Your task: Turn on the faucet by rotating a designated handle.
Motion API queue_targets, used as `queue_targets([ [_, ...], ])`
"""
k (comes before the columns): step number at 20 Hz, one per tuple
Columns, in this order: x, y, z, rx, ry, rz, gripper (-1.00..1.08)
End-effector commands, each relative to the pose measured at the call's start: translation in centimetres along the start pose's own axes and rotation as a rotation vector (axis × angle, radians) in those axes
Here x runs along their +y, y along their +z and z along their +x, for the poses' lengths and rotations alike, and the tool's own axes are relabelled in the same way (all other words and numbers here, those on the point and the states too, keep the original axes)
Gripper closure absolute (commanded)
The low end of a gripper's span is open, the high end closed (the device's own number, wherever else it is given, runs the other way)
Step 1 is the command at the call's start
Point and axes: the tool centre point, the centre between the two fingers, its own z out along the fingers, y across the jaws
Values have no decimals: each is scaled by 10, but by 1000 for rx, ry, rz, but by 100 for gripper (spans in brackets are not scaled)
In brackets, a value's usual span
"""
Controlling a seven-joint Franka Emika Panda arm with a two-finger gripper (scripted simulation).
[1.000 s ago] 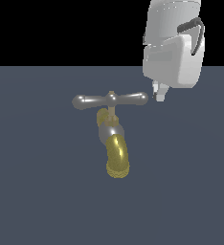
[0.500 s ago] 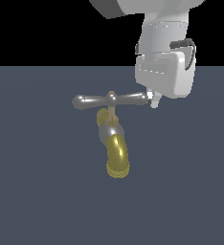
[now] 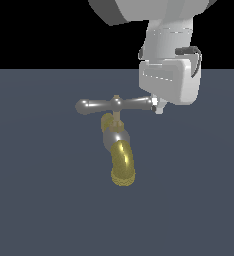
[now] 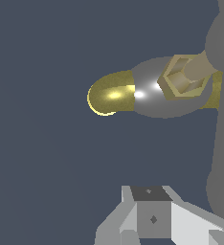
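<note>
Tool (image 3: 159,107) touches handle (image 3: 117,104) end; open floor (image 3: 199,200) all around.

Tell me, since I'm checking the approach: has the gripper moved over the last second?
Yes. In the exterior view the gripper has shifted toward the view's left, closing on the handle's right end, while the faucet stayed put.

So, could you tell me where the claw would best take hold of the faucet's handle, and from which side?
Probably the bulbous end of the handle on the exterior view's right, approached from above. The bar lies level and exposed there, far from its brass stem, giving the most leverage. The claw already hangs at that end.
</note>
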Motion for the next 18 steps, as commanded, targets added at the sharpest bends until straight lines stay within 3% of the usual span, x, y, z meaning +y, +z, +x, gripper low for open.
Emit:
queue_targets([
  [1, 0, 0, 0, 0, 0, 0, 108],
  [5, 0, 0, 0, 0, 0, 0, 108],
  [18, 35, 0, -5, 1, 0, 0, 108],
])
